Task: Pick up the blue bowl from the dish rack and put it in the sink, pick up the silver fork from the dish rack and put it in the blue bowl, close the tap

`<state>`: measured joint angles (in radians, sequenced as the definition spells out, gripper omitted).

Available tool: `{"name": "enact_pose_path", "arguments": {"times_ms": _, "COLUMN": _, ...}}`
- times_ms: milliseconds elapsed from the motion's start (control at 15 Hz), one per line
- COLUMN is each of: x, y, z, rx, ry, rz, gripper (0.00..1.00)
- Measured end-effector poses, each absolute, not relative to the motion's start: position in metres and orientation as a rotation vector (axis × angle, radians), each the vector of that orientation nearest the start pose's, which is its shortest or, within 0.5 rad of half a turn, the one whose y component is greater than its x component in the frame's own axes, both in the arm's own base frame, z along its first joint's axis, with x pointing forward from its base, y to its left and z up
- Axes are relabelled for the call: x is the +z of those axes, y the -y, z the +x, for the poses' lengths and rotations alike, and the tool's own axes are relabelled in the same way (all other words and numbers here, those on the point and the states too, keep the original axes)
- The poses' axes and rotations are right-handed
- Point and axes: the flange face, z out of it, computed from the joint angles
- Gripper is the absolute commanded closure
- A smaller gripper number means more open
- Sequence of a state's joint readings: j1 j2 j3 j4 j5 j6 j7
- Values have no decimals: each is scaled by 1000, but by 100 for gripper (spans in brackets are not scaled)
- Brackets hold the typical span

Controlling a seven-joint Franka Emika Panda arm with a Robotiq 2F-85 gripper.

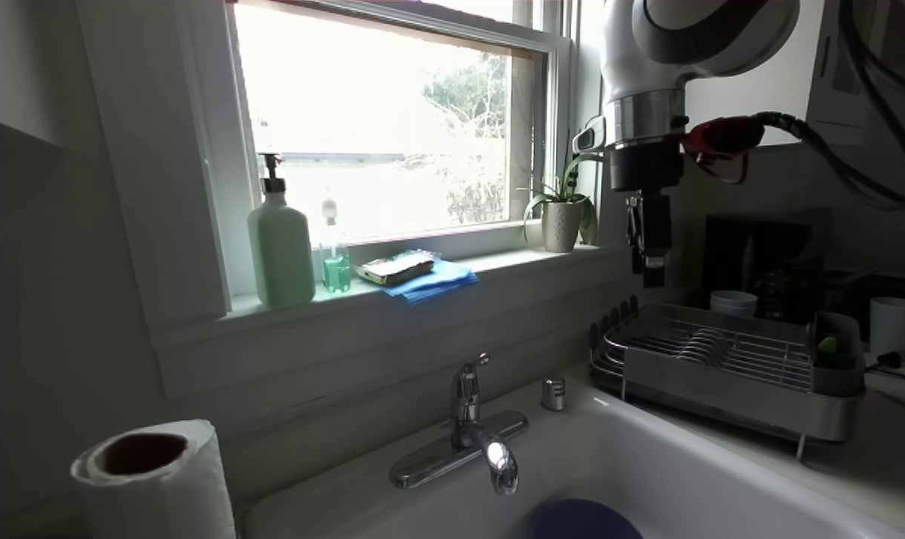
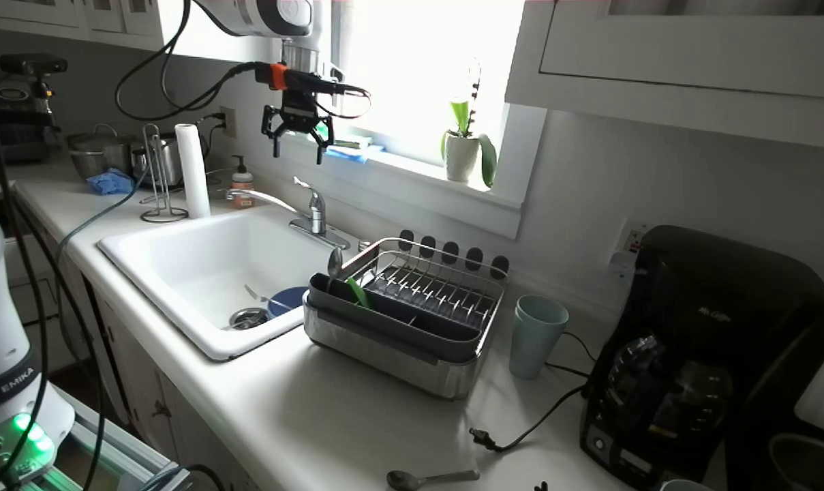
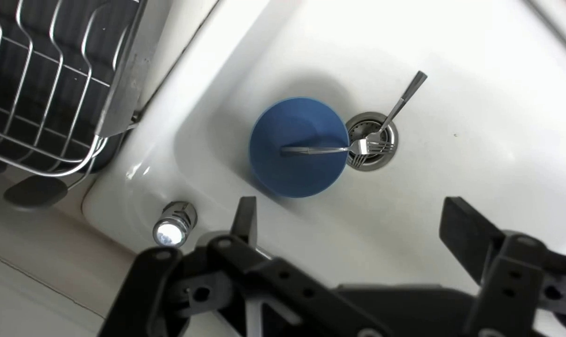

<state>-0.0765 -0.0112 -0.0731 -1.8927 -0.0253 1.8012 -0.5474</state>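
1. Blue bowl [image 3: 292, 172] stands inside the sink [image 3: 479, 154], and nothing grips it: the gripper [image 2: 298, 155] hangs above the sink with fingers [image 3: 467, 236] spread and empty, probably free for the last step.
2. One fork [image 3: 332, 150] lies over the bowl's rim, handle inside, tines out above the sink's drain [image 3: 378, 164], likely because the bowl is too shallow to contain it.
3. Wrist view shows a second fork [image 3: 397, 107] on this drain; an exterior view gives only the bowl's blue edge [image 1: 587, 519], without any fork.
4. On the sink's back edge stands the tap [image 1: 467, 415]; beside the sink, the dish rack [image 2: 377, 361].
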Motion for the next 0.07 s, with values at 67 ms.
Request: {"name": "enact_pose_path", "arguments": {"times_ms": 67, "x": 497, "y": 84, "z": 542, "rx": 132, "ry": 630, "rz": -3070, "gripper": 0}}
